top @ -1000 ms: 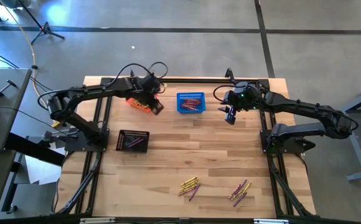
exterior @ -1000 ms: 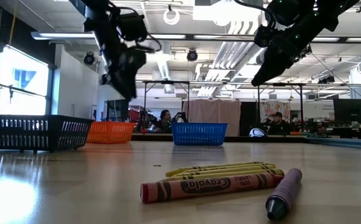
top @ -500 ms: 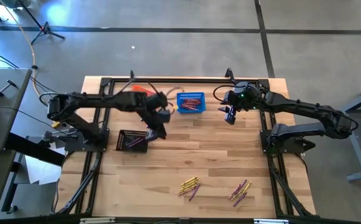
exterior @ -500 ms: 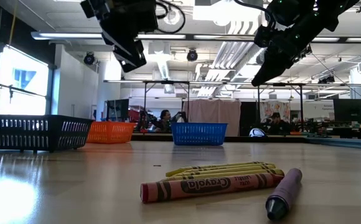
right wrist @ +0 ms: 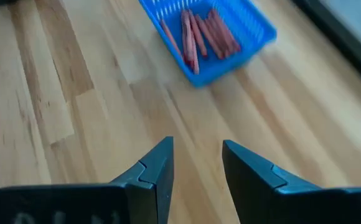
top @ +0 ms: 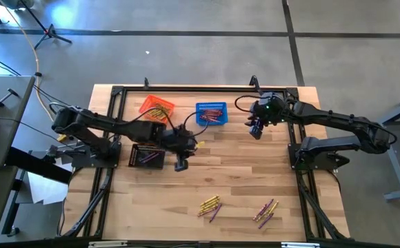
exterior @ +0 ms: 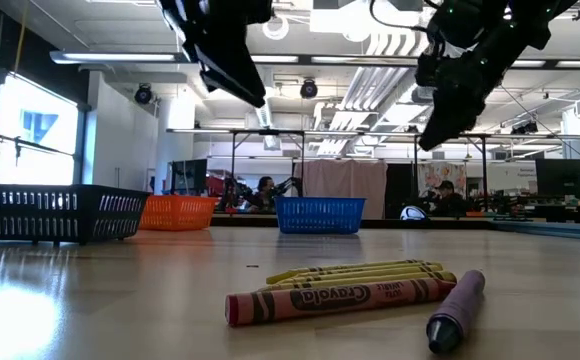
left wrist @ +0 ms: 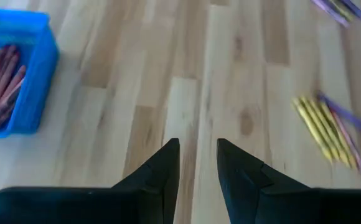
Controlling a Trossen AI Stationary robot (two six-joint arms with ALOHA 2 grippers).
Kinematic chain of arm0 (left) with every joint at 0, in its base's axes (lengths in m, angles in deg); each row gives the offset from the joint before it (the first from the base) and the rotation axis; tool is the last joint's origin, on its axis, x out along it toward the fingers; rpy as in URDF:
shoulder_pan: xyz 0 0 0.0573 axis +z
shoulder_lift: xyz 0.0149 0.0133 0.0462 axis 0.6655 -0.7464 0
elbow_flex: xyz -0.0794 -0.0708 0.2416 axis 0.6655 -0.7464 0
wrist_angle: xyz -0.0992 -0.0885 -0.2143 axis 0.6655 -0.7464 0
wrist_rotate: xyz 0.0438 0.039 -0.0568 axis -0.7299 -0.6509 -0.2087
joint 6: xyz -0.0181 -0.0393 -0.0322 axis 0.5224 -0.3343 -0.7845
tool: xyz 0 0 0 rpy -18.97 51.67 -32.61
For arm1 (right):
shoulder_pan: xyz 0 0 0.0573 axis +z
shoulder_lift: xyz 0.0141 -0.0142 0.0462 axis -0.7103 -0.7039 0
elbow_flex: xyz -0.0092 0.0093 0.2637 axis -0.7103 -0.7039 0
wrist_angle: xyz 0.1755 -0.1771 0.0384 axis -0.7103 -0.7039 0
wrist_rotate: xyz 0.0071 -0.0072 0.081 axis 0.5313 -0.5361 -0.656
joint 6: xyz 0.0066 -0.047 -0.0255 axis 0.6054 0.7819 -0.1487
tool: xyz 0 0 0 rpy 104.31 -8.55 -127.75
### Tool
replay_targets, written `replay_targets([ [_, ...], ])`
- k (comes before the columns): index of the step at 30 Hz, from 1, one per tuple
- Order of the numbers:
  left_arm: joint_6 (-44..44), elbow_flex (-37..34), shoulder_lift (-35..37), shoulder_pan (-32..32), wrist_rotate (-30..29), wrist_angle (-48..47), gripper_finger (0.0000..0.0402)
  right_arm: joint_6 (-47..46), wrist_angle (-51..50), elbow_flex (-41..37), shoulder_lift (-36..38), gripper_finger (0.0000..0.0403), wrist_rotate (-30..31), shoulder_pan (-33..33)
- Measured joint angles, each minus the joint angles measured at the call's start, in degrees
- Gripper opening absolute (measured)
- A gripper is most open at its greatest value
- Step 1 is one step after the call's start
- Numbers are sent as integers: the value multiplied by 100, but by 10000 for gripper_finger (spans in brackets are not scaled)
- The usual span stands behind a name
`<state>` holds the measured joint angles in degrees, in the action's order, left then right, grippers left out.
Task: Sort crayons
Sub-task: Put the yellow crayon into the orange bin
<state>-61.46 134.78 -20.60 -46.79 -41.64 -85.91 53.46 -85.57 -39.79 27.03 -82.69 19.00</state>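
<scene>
Two grippers: left gripper (top: 180, 165) empty, jaws parted, mid-table; right gripper (top: 256, 131) parted, empty, beside blue basket (top: 212, 114).
Crayons (top: 210, 205): loose on the near table.
Tip: straddle one crayon crosswise.

Landmark: blue basket (top: 211, 114) at the table's far edge, centre; bare wood in front of it stretches wide toward the near edge, nothing lying there until the crayons; left gripper (top: 181, 165) hangs over that strip, just near-left of the blue basket, fingers parted, nothing between them, blocking passage there; black basket (top: 147, 156) sits left and nearer than the blue basket, beside the left gripper; orange basket (top: 156, 107) just left of the blue basket, narrow gap between; right gripper (top: 256, 132) hovers right of the blue basket, fingers apart, empty; two crayon clusters (top: 210, 205) (top: 266, 211) lie well in front of the blue basket, clear wood between them.
</scene>
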Motion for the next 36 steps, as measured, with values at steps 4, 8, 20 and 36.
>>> replay_targets([
  [4, -347, 7, -291, -263, -137, 406, 92, 27, -535, 0, -2, 124, -2, 11],
  [8, -137, -2, -843, -555, 65, 750, 92, 332, -1015, -1, -2, 124, -6, 17],
  [20, -477, 1148, -2778, -1623, -397, 1240, 92, 790, -1704, -2, 15, 124, -1015, 223],
  [36, -1183, 2347, -3751, -2319, -1541, 557, 92, 782, -1700, -2, 36, 124, -988, 791],
])
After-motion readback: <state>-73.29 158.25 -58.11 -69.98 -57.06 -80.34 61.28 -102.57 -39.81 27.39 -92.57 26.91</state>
